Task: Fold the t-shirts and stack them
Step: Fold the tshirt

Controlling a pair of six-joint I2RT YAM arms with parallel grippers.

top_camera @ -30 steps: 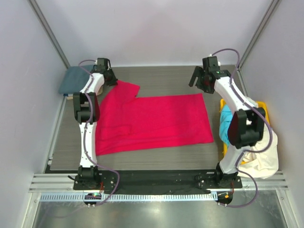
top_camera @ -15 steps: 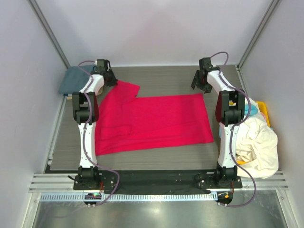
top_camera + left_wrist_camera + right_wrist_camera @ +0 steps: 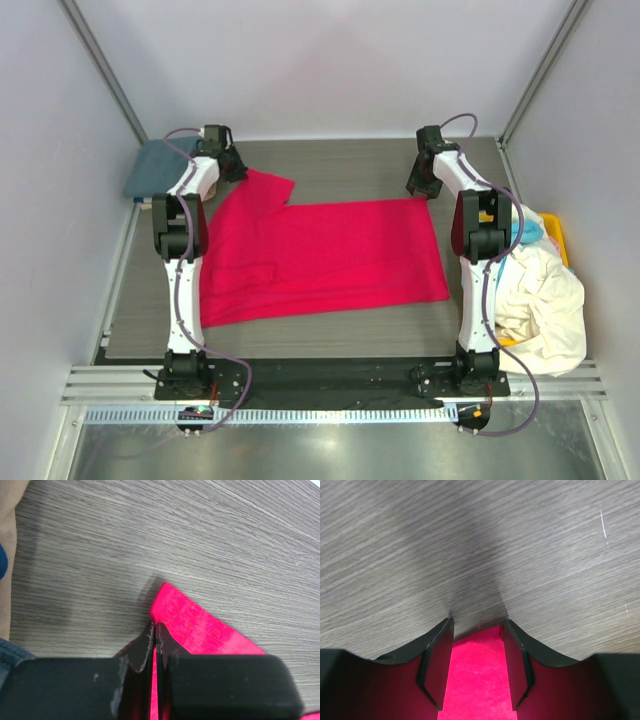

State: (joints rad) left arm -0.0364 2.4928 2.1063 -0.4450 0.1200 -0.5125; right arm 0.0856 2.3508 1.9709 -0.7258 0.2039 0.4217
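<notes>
The bright red-pink t-shirt (image 3: pixel 320 255) lies spread flat across the table. My left gripper (image 3: pixel 237 170) is at its far left corner, shut on a fold of the red cloth (image 3: pixel 200 630), with the fingertips (image 3: pixel 149 630) pinched together on the hem. My right gripper (image 3: pixel 421 187) is at the shirt's far right corner. It is open, with one jaw on each side of the red hem (image 3: pixel 477 675), low over the table. A folded slate blue-grey t-shirt (image 3: pixel 155 165) lies at the far left. A cream-white t-shirt (image 3: pixel 545 300) and a cyan one (image 3: pixel 527 228) are at the right.
The yellow bin (image 3: pixel 556 236) stands at the right edge, under the cream and cyan cloth. Tan cloth (image 3: pixel 7 555) shows at the left edge of the left wrist view. Grey walls and metal posts close in the table on three sides.
My right arm has lowered its gripper to the shirt's far right corner. The left gripper and the shirt have not moved.
</notes>
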